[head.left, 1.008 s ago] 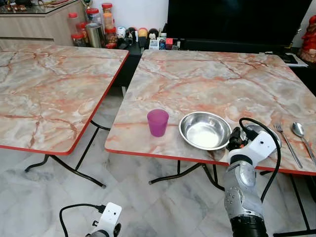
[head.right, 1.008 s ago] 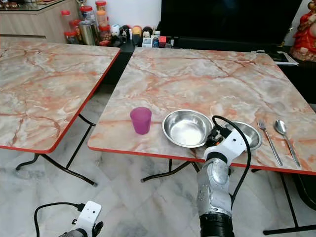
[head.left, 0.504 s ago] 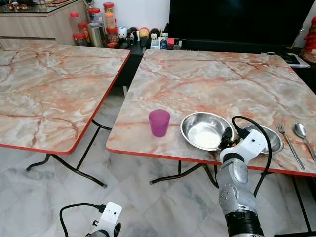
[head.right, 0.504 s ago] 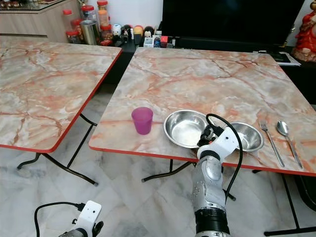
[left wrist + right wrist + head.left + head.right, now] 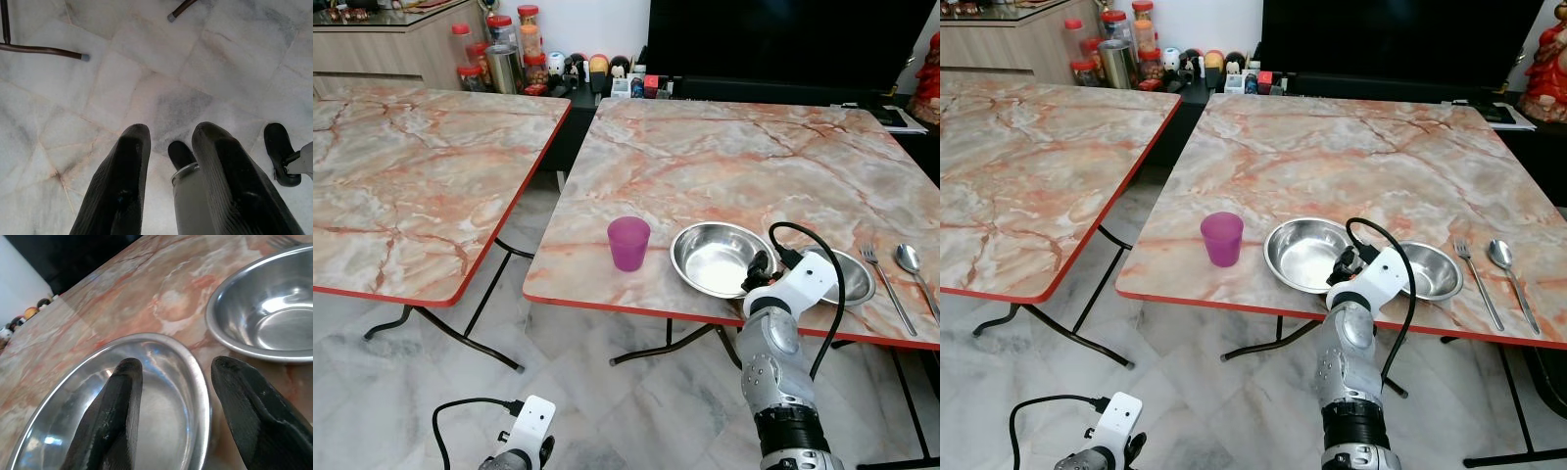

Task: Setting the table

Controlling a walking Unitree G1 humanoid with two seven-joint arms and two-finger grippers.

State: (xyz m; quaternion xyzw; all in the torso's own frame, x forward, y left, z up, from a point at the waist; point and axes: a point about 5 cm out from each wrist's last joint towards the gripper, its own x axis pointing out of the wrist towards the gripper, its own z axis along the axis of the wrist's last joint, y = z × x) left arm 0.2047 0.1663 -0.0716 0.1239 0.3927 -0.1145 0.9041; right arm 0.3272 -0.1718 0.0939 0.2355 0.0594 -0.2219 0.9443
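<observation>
The left gripper point(image 5: 168, 171) hangs idle over the floor point(image 5: 146, 73), fingers parted, while the right gripper point(image 5: 173, 406) — jaws wide, straddling the plate's point(image 5: 720, 258) near rim — sits at the table point(image 5: 724, 166) edge, bowl point(image 5: 850, 277) just beside, cup point(image 5: 627, 243), fork point(image 5: 884, 285) and spoon point(image 5: 913, 271) flanking.

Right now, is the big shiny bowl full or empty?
Empty. The big steel bowl shows only its bare shiny bottom, with the right gripper open over its rim.
</observation>
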